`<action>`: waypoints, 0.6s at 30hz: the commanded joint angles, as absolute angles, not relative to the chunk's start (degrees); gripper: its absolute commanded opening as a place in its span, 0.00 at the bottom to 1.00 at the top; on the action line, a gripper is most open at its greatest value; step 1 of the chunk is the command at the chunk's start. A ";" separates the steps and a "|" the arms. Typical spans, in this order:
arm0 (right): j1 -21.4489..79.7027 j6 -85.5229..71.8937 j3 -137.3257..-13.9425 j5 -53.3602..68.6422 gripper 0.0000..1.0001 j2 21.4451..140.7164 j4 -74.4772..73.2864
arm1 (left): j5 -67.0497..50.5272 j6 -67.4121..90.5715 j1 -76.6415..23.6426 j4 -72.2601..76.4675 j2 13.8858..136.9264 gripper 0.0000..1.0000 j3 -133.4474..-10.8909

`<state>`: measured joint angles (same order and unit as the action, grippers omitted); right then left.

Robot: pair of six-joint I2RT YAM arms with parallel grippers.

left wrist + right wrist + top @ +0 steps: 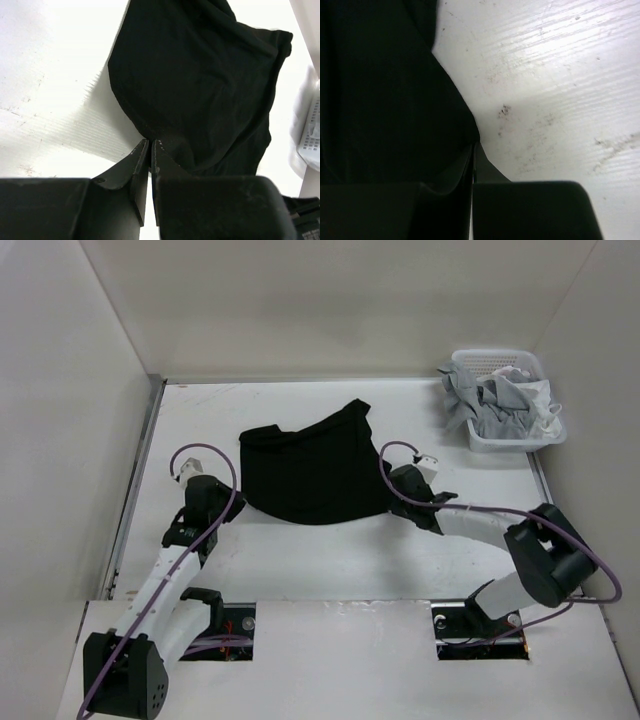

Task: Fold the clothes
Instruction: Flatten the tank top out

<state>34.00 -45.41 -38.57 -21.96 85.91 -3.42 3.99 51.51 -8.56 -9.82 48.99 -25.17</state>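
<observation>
Roughly, the black T-shirt (310, 465) lies lengthwise left-to-right, crumpled.

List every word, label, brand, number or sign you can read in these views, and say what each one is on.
None readable in any view.
The black T-shirt is plain, no print or tag showing.
The white basket and the grey and white garments in it show no lettering.
The table bears only scuffs and stains.

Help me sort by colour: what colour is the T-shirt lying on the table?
Plain black, no pattern. The T-shirt shows best in the top external view.
</observation>
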 commanded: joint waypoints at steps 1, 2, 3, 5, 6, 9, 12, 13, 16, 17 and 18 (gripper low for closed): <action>37.03 -43.61 -38.32 -28.28 0.00 76.59 -2.45 | 3.52 52.64 -9.09 -8.00 46.41 0.01 -29.34; 38.18 -42.29 -39.19 -29.78 0.00 72.38 -4.29 | 3.78 52.82 -9.62 -7.91 45.71 0.01 -30.92; 39.14 -41.41 -40.24 -31.19 0.00 68.85 -6.48 | 3.95 53.00 -10.32 -7.74 44.92 0.00 -32.85; 41.69 -39.30 -44.45 -35.13 0.00 59.90 -13.15 | 5.09 53.35 -11.64 -7.73 43.34 0.00 -37.15; 43.44 -37.72 -47.34 -37.59 0.00 55.59 -16.14 | 5.97 53.52 -12.60 -7.73 42.29 0.00 -39.70; 50.29 -30.44 -59.02 -46.03 0.00 46.78 -22.92 | 10.36 53.09 -16.46 -7.38 39.65 0.00 -48.22; 59.95 -20.87 -73.69 -56.13 0.00 45.26 -25.84 | 14.49 50.55 -19.28 -6.42 38.41 0.00 -57.89; 63.90 -16.83 -78.61 -59.64 0.00 45.87 -25.58 | 15.46 49.49 -19.81 -6.16 38.32 0.00 -61.57; 73.93 -1.82 -90.66 -67.04 0.00 48.51 -18.67 | 16.96 46.59 -20.17 -4.84 39.37 0.00 -72.21; 76.57 4.16 -93.84 -67.58 0.00 49.30 -14.54 | 17.05 46.15 -20.17 -4.49 40.07 0.00 -75.20; 78.42 10.31 -96.39 -67.50 0.00 50.44 -9.72 | 16.88 45.88 -20.26 -4.40 40.95 0.00 -78.28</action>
<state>74.00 -10.81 -91.00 -58.08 47.20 -17.32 13.76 49.15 -19.94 -8.16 40.23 -71.02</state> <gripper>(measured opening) 0.008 0.043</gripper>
